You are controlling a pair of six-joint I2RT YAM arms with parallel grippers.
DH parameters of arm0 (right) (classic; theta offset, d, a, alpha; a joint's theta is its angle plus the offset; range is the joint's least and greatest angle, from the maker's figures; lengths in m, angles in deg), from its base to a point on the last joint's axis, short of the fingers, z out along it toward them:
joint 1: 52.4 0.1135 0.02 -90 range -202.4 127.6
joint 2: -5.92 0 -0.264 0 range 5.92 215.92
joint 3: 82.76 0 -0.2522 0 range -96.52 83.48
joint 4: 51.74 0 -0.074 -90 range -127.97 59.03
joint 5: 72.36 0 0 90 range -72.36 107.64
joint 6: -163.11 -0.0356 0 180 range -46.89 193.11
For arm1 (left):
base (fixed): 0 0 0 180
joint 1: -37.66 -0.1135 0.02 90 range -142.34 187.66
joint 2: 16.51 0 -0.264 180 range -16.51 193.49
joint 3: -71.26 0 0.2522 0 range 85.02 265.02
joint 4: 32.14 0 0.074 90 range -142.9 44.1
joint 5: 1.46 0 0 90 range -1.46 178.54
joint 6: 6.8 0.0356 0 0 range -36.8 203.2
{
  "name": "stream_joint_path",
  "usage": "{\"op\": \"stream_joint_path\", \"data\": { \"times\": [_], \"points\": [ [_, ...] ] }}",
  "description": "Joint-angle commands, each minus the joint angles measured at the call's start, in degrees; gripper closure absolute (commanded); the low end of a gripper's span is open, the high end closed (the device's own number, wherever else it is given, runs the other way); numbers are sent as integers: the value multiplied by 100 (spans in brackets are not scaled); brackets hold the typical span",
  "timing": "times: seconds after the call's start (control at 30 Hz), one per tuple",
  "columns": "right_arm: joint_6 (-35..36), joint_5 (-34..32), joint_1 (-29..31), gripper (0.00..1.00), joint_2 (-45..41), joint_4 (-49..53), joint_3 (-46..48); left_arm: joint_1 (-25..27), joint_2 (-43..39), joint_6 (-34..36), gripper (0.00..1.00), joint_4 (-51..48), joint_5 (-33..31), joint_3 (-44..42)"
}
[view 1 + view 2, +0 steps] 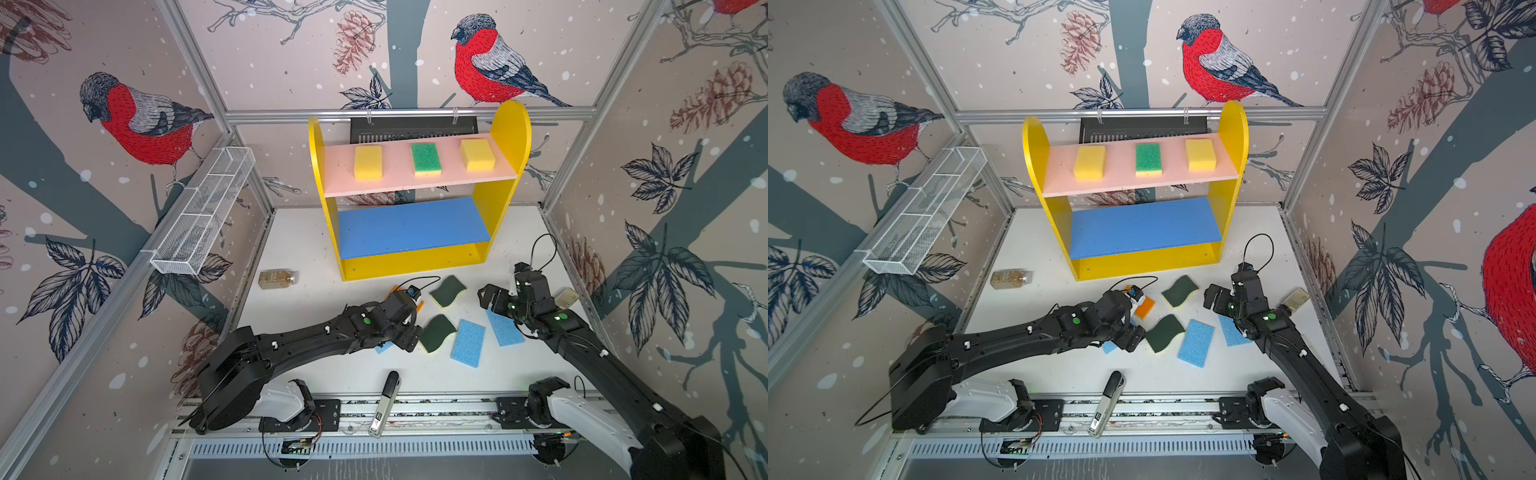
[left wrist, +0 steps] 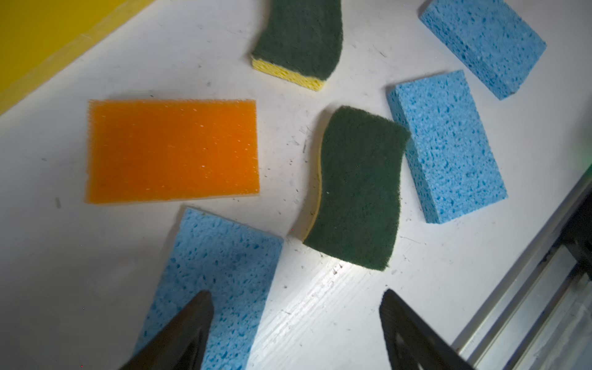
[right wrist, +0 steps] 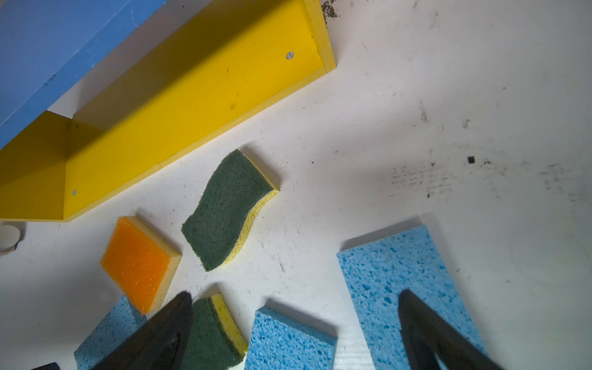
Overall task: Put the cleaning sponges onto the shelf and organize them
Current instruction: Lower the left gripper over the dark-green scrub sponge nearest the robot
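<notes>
The shelf [image 1: 395,178] stands at the back; its pink board carries two yellow sponges [image 1: 368,163] [image 1: 478,154] and a green-topped one [image 1: 425,158]. Its blue board [image 1: 411,226] is bare. On the table lie an orange-topped sponge [image 2: 173,150], two dark green wavy sponges [image 1: 448,291] [image 1: 437,333] and three light blue ones [image 1: 468,343] [image 1: 504,330] [image 2: 217,272]. My left gripper [image 2: 296,296] hangs open with one finger over the third blue sponge, holding nothing. My right gripper [image 3: 296,296] is open above the other two blue sponges.
A brownish bottle [image 1: 277,278] lies left of the shelf. A white wire mesh basket [image 1: 203,216] hangs on the left wall. A black and grey tool [image 1: 384,405] lies at the front rail, and a small yellowish object [image 1: 566,297] sits by the right wall.
</notes>
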Motion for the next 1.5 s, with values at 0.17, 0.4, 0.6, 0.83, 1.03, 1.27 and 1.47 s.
{"op": "stream_joint_path", "data": {
  "times": [0.17,0.4,0.6,0.83,1.03,1.27,1.47],
  "points": [
    [-39,-160,6,0,-257,-63,45,150,512,1089,12,200,615,439],
    [-100,-220,1,1,-446,-71,133,355,943,1465,10,98,565,681],
    [-126,-242,-7,0,-508,-71,142,401,1085,1600,9,104,500,645],
    [-141,-242,-6,0,-517,-62,142,431,1449,1651,9,158,570,695],
    [-145,-250,-6,0,-521,-80,159,436,1602,1725,9,214,502,735],
    [-151,-240,-7,1,-515,-106,186,448,1860,1788,10,210,495,822],
    [-150,-229,-11,0,-517,-132,203,469,1934,1822,13,324,458,823]
  ]
}}
